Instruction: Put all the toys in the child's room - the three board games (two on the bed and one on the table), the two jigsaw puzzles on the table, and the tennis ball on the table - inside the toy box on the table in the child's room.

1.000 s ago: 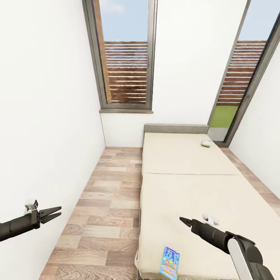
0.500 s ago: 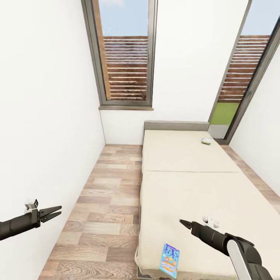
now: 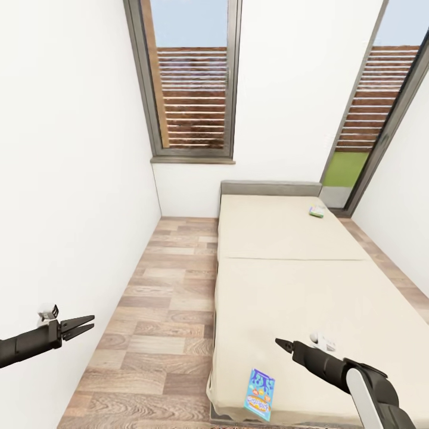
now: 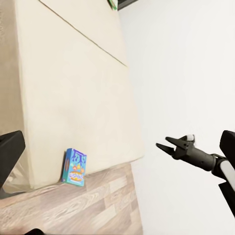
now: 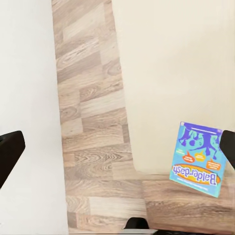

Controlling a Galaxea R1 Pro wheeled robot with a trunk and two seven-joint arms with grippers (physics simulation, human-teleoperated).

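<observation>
White walls (image 3: pixel 77 179) are closing in a narrow room, the left one running close along a strip of wood-plank floor (image 3: pixel 167 298) in mixed brown and grey tones. A tall window (image 3: pixel 192 83) with a dark grey frame is standing in the far wall, showing blue sky over a brown slatted fence (its sill is matching the frame). A second glazed opening (image 3: pixel 372 119) is slanting down at the right, with green grass showing at its foot. The bed (image 3: pixel 286 280) is lying along the right side, its grey headboard touching the far wall. Even daylight is filling the room.
</observation>
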